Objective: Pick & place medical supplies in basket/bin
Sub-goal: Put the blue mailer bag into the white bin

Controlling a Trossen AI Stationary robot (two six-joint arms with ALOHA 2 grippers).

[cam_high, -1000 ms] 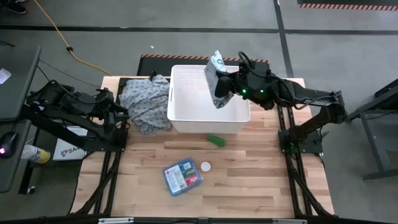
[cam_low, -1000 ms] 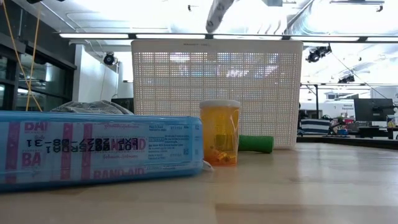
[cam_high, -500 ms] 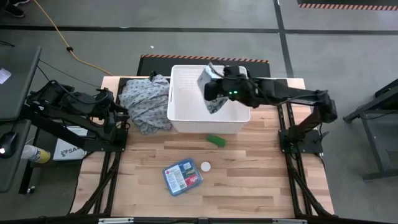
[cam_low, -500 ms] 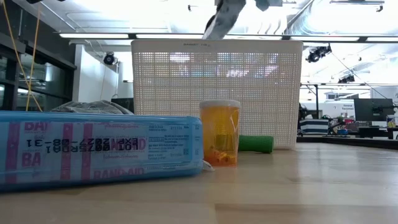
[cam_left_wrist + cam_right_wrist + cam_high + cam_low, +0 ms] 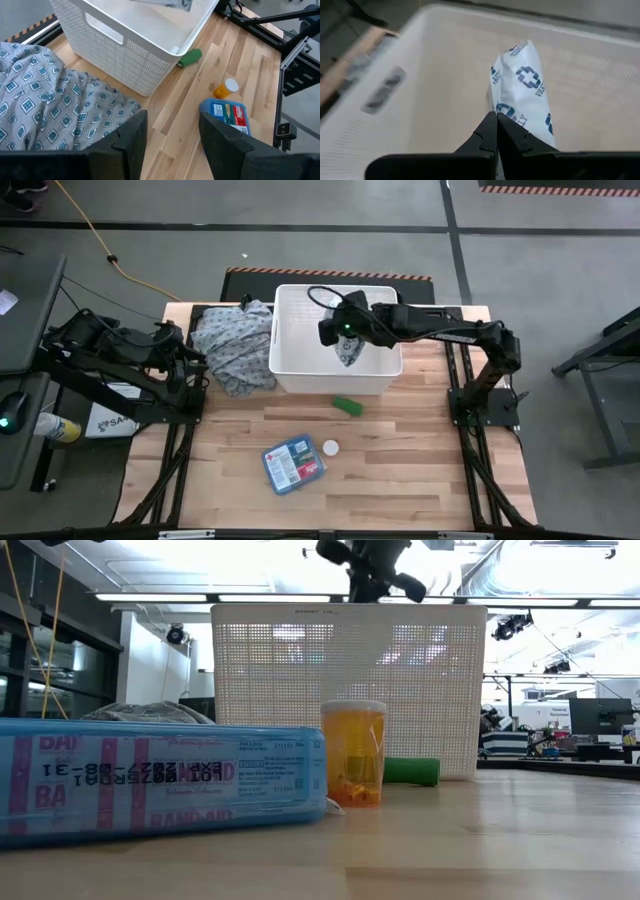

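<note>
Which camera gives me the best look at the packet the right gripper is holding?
The right wrist view: the packet is near its middle, pinched in the shut right gripper above the basket. The high view shows it small, hanging inside the basket. The low view hides it; the left wrist view catches only an edge.

Overhead view. Right gripper (image 5: 340, 340) over white basket (image 5: 290, 370), clamped on grey-white packet (image 5: 348, 352) hanging inside. Left gripper (image 5: 200, 365) beside patterned cloth (image 5: 232, 345). On table (image 5: 400, 470): green item (image 5: 346, 406), blue first-aid box (image 5: 293, 464), white cap (image 5: 330, 447).
</note>
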